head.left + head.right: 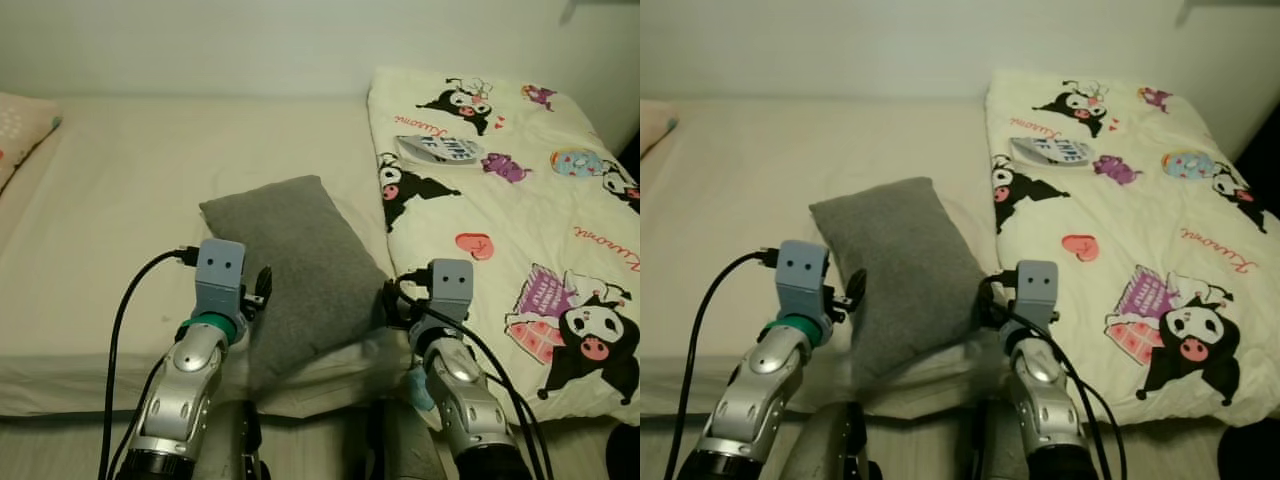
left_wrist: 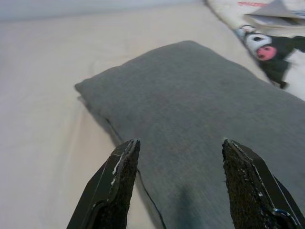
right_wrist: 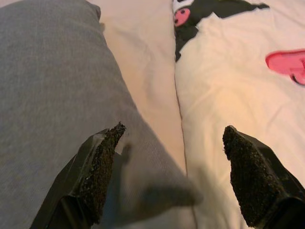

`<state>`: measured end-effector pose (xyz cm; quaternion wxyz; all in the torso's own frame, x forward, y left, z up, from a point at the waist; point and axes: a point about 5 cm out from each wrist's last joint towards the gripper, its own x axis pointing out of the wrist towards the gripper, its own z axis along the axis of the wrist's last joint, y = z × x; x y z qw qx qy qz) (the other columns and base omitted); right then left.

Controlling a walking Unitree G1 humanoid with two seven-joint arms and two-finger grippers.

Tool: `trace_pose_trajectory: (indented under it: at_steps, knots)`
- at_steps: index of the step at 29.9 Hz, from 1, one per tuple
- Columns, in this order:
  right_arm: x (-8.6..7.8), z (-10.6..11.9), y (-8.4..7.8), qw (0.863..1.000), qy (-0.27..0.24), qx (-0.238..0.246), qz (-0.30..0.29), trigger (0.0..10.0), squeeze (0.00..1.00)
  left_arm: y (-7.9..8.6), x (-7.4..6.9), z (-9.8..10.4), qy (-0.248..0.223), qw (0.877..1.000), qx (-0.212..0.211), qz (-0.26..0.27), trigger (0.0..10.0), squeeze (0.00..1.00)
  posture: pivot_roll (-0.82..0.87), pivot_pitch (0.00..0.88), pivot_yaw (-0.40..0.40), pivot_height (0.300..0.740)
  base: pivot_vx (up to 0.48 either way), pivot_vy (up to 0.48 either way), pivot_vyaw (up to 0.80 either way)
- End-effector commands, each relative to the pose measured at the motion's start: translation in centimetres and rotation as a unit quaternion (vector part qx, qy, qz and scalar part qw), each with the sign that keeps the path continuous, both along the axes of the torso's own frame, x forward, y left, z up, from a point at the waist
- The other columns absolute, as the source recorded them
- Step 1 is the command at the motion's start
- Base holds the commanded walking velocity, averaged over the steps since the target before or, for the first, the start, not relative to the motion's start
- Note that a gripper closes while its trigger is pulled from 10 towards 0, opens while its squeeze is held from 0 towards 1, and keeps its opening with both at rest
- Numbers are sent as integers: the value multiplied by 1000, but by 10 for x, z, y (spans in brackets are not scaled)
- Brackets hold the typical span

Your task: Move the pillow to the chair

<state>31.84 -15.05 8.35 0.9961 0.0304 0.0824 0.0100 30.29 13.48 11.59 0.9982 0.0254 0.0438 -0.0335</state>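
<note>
Grey pillow (image 1: 295,265) lies between both released jaws; left gripper (image 2: 178,167) over it; right gripper (image 3: 171,162) at its edge.

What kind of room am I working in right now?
Most likely a bedroom. The robot faces a bed with a cream sheet, a cartoon-print quilt spread over its right part, and a grey pillow near the edge, flanked by the open left gripper and the open right gripper.

Two silver arms carry black cables and blue-grey wrist boxes, the left arm (image 1: 185,385) ringed green, with rough-padded black fingers (image 2: 116,183).
</note>
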Motion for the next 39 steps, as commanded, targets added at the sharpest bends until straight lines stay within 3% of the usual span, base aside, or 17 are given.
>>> trace_pose_trajectory:
  at_steps: [1, 7, 9, 10, 12, 13, 14, 15, 16, 17, 21, 24, 28, 30, 35, 36, 39]
  knots:
    - [4, 1, 4, 1000, 2, 3, 18, 10000, 0, 7, -2, -2, -3, 1000, 2, 28, 10000, 0, 91, 60, 18, 591, 0, 0, 0]
    - [18, 6, 15, 999, 7, 16, 49, 10000, 0, 26, -6, -3, -7, 996, 4, 92, 10000, 0, 87, 77, -9, 591, 0, 0, 0]
    - [28, 6, 23, 997, 18, 15, 69, 10000, 0, 44, -13, -11, 2, 991, -6, 133, 10000, 0, 88, 113, -38, 591, 0, 0, 0]
    - [33, 6, 25, 997, 25, 18, 71, 10000, 341, 52, -19, -17, 7, 989, -16, 144, 10000, 0, 88, 123, -43, 591, 0, 0, 0]
    - [33, 6, 25, 997, 25, 18, 71, 10000, 341, 52, -19, -17, 7, 989, -16, 144, 10000, 0, 88, 123, -43, 591, 0, 0, 0]
    - [37, 7, 26, 997, 30, 29, 67, 10000, 1000, 57, -22, -22, 13, 989, -25, 144, 10000, 0, 88, 128, -46, 591, 0, 0, 0]
    - [37, 7, 26, 997, 30, 29, 67, 10000, 1000, 57, -22, -22, 13, 989, -25, 144, 10000, 0, 88, 128, -46, 591, 0, 0, 0]
    - [42, 11, 26, 997, 27, 44, 66, 10000, 1000, 60, -26, -28, 12, 989, -54, 134, 10000, 1000, 91, 155, -57, 591, 0, 0, 0]
    - [46, 16, 25, 996, 22, 65, 63, 10000, 1000, 61, -27, -34, 9, 989, -91, 117, 10000, 1000, 89, 181, -64, 591, 0, 0, 0]
    - [46, 16, 25, 996, 22, 65, 63, 10000, 1000, 61, -27, -34, 9, 989, -91, 117, 10000, 1000, 89, 181, -64, 591, 0, 0, 0]
    - [60, 31, 15, 981, 16, 188, 33, 10000, 1000, 63, -18, -54, 0, 978, -188, 85, 10000, 1000, 62, 228, -67, 591, 0, 0, 0]
    - [62, 33, 16, 973, 18, 225, 38, 10000, 1000, 62, -15, -58, 3, 977, -196, 78, 10000, 1000, 47, 241, -67, 591, 0, 0, 0]
    - [65, 41, 29, 938, 25, 334, 90, 10000, 1000, 59, 2, -67, 32, 973, -223, 54, 10000, 1000, 0, 250, -51, 591, 0, 0, 0]
    - [64, 41, 37, 926, 28, 355, 126, 10000, 1000, 57, 8, -67, 40, 966, -251, 53, 10000, 1000, -12, 254, -47, 591, 0, 0, 0]
    - [58, 35, 43, 914, 32, 369, 165, 10000, 1000, 49, 13, -67, 43, 948, -314, 40, 10000, 973, -18, 246, -49, 591, 0, 0, 0]
    - [55, 31, 43, 906, 32, 384, 173, 10000, 1000, 44, 15, -67, 40, 941, -335, 30, 10000, 890, -15, 243, -49, 591, 0, 0, 0]
    - [49, 25, 44, 888, 33, 413, 202, 10000, 1000, 34, 18, -67, 31, 928, -372, 4, 10000, 882, -15, 248, -49, 591, 0, 0, 0]
